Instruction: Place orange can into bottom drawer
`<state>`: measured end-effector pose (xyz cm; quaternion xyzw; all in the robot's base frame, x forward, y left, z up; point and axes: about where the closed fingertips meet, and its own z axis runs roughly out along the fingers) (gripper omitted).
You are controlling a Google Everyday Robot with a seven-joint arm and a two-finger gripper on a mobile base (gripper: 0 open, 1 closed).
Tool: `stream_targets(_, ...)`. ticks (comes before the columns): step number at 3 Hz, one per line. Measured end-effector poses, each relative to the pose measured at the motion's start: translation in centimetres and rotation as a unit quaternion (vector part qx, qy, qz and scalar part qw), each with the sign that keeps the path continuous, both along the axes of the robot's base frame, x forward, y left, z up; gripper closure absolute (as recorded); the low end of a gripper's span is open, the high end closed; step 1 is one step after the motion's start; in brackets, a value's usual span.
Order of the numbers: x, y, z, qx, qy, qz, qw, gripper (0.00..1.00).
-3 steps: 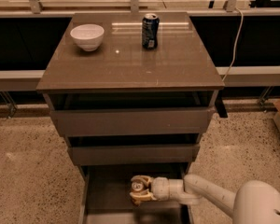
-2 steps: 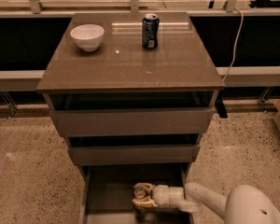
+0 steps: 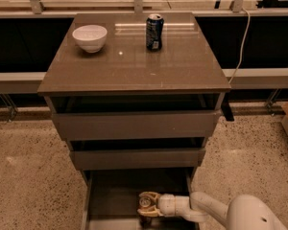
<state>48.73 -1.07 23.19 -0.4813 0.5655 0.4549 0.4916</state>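
The bottom drawer (image 3: 108,202) stands pulled out below the two upper drawers, its dark floor showing. The orange can (image 3: 145,202) is upright inside it, right of the middle, with its silver top facing up. My gripper (image 3: 147,205) reaches in from the right, low in the drawer, and its pale fingers (image 3: 153,212) stand open around the can. The can's lower part is hidden by the fingers, so I cannot tell whether it rests on the drawer floor.
On the cabinet top (image 3: 134,66) stand a white bowl (image 3: 90,37) at the back left and a dark blue can (image 3: 154,31) at the back middle. A cable (image 3: 240,42) hangs at the right. Speckled floor (image 3: 29,176) lies on both sides.
The gripper and orange can have sunk lower into the bottom drawer and shifted slightly right. The bowl and blue can have not moved.
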Motion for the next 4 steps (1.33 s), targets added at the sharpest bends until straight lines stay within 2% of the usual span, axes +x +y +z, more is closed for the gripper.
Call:
stream_targets(1, 0.1, -0.2, 0.1, 0.002, -0.043, 0.01, 0.999, 0.05)
stream_targets(2, 0.2, -0.5, 0.8, 0.005, -0.099, 0.031, 0.9946, 0.0)
stream_targets(3, 1.1, -2.0, 3.2, 0.015, -0.128, 0.014, 0.9915, 0.0)
stream_targets(4, 1.1, -5.6, 5.2, 0.017, -0.104, -0.021, 0.9943, 0.0)
